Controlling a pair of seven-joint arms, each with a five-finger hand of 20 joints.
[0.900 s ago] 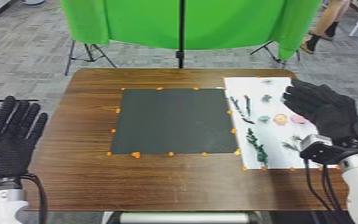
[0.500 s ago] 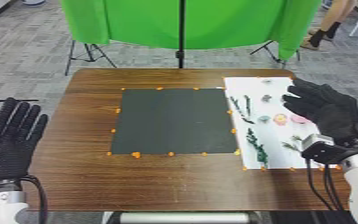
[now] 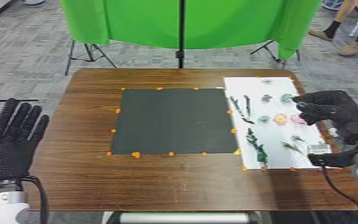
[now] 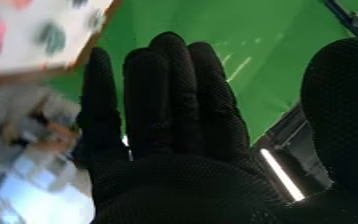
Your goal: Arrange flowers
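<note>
Having the right black-gloved hand (image 3: 335, 107) over the right edge of a white rectangular sheet (image 3: 278, 162), near the pink round flower (image 3: 298, 119), and hovering there. In the right wrist view, showing this hand (image 4: 184, 185) released, with bent fingers, thumb standing apart, and gripping nothing. Resting the left black-gloved hand (image 3: 7, 150) beside the left edge of the brown wooden surface (image 3: 158, 185), also released, with fingers spread and straight. Seeing the flowers and greenery all lying on the white sheet: the pale orange flower (image 3: 280, 119) just beside the pink one, the small grey-green flower (image 3: 264, 119) at its left, the teal flower (image 3: 287, 98) close to the right hand, and the greyish flower (image 3: 266, 98) farther left. Seeing also the long leafy dark green sprig (image 3: 257, 147), the feathery green sprig (image 3: 291, 146), and thin dark green stems (image 3: 241, 107) along the left side. Just beside the sheet, seeing the dark grey rectangular mat (image 3: 171, 120) lying flat, with small orange pieces (image 3: 136, 155) around the edges. Behind the surface, seeing the bright green cloth (image 3: 131, 22) hanging.
</note>
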